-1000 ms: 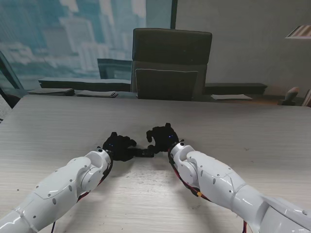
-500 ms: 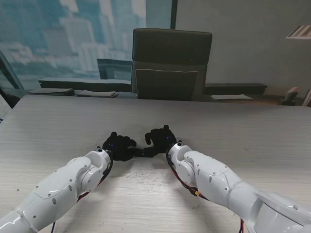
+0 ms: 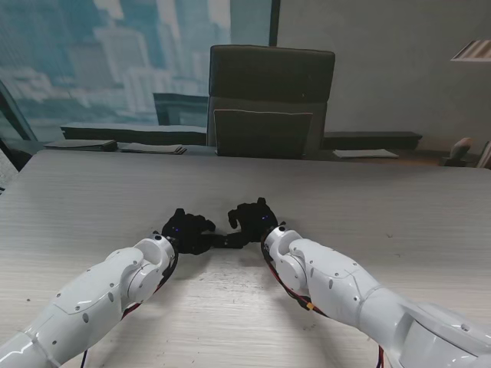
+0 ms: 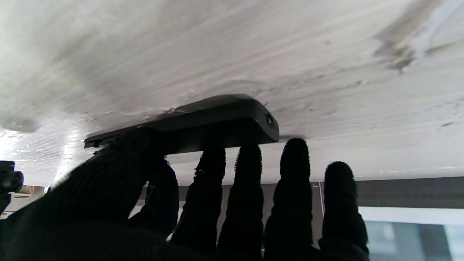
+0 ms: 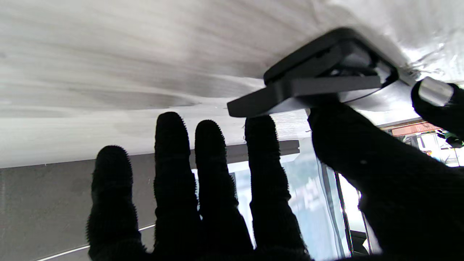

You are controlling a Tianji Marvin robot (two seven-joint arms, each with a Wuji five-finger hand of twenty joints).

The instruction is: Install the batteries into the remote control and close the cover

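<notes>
At the centre of the stand view, the remote (image 3: 227, 241) lies flat on the table (image 3: 368, 207) between both hands, likely so one can steady it. The left hand (image 3: 186, 231) grasps one end, thumb and fingers (image 4: 210, 170) pressing it. The right hand (image 3: 253, 218) is spread, thumb (image 5: 348, 145) touching the open end.

left hand (image 4: 203, 203) fingers press the remote control (image 4: 203, 125) on the table (image 4: 253, 54).

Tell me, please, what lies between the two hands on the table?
The black remote control lies between the left hand and right hand, seen in the stand view.
</notes>
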